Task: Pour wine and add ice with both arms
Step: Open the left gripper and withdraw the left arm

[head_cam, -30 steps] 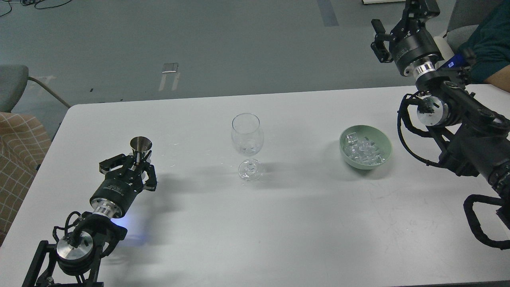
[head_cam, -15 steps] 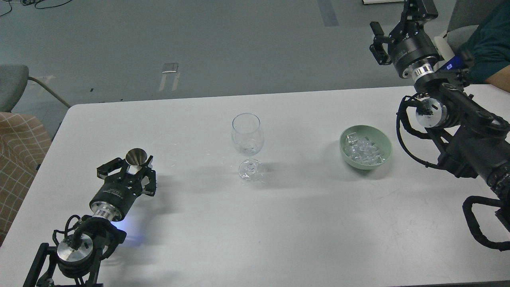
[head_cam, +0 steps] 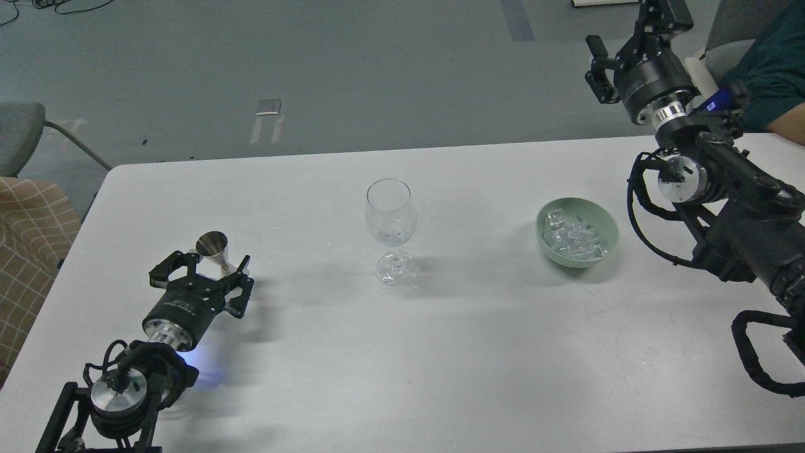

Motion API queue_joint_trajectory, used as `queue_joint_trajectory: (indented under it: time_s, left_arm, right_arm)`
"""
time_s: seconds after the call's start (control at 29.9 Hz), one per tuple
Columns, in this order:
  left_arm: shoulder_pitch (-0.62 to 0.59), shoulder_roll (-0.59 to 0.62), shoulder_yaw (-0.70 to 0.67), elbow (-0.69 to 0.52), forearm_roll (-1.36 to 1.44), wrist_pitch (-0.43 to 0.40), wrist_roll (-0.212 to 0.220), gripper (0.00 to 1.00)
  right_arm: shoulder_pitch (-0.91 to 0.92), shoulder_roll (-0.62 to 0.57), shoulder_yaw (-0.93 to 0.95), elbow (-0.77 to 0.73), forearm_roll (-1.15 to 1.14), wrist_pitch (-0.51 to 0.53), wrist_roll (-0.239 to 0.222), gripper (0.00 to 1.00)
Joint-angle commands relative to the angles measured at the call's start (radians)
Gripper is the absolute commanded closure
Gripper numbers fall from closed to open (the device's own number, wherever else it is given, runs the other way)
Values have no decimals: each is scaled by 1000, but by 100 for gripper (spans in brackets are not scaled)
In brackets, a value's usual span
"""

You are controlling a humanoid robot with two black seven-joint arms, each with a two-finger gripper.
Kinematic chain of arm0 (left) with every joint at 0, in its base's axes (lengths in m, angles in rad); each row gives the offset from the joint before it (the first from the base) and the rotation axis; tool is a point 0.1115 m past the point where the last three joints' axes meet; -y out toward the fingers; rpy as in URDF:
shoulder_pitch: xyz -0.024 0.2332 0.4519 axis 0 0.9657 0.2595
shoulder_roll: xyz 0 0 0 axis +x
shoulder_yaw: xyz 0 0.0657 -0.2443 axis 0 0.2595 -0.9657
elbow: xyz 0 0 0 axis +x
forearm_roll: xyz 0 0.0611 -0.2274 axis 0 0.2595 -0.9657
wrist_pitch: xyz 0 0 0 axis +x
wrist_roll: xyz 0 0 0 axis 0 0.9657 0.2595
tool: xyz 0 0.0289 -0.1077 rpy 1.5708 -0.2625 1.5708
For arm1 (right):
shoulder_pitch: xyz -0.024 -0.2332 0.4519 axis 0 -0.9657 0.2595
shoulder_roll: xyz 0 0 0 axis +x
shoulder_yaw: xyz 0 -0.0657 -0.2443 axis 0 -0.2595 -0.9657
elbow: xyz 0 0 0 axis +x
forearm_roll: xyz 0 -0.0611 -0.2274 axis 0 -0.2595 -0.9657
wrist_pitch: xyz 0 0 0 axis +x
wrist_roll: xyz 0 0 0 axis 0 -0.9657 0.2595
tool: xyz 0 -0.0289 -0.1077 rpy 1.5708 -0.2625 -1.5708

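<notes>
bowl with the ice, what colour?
Pale green bowl, plain, no pattern; clear ice inside. Head view shows it.

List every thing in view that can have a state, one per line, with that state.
Metal jigger: upright on the table, between the open fingers.
Left gripper: open, around the jigger.
Right gripper: raised beyond the table's far edge, open or shut unclear.
Wine glass: upright, empty.
Green bowl: upright, holding ice.
</notes>
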Motion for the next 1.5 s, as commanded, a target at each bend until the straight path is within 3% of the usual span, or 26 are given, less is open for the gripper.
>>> queue_joint_trajectory:
  time_s: [0.0,0.3,0.43,0.53,0.7,0.87,1.0,1.07,1.14,1.24,1.27,1.34,1.47]
  left_arm:
    - [3,17,-2,1,-3,-7,6,5]
    - [47,72,-26,-4,-6,-64,35,2]
    - [111,78,-70,-18,-32,-157,99,2]
    - [177,80,-116,-21,-58,-275,159,2]
    - [242,121,-149,-27,-60,-300,159,2]
    - [250,185,-213,-19,-58,-300,159,2]
    - [214,303,-276,-10,-43,-300,159,2]
    - [184,344,-279,-10,-37,-300,135,2]
    - [106,409,-279,-10,45,-300,58,2]
    - [-26,419,-282,-22,240,-300,-18,2]
    - [-26,419,-282,-22,241,-300,-19,2]
    - [-142,413,-278,-27,401,-300,-63,2]
    - [-311,403,-264,-21,546,-300,-97,2]
  right_arm:
    - [0,0,0,0,0,0,0,0]
    - [0,-3,2,0,0,0,0,0]
    - [0,-6,2,2,0,0,0,0]
    - [0,-11,0,9,0,0,0,0]
    - [-25,-54,-3,72,0,2,-1,0]
    - [-83,-173,-52,187,-21,8,-10,0]
    - [-105,-373,-227,377,-96,-3,-9,0]
    - [-108,-427,-254,428,-140,-17,-9,0]
    - [-131,-510,-271,518,-234,-55,-9,0]
    - [-163,-586,-271,616,-378,-92,-9,0]
    - [-163,-586,-271,617,-379,-92,-9,0]
    - [-181,-629,-276,670,-515,-139,-9,0]
    - [-215,-661,-276,698,-756,-205,-9,0]
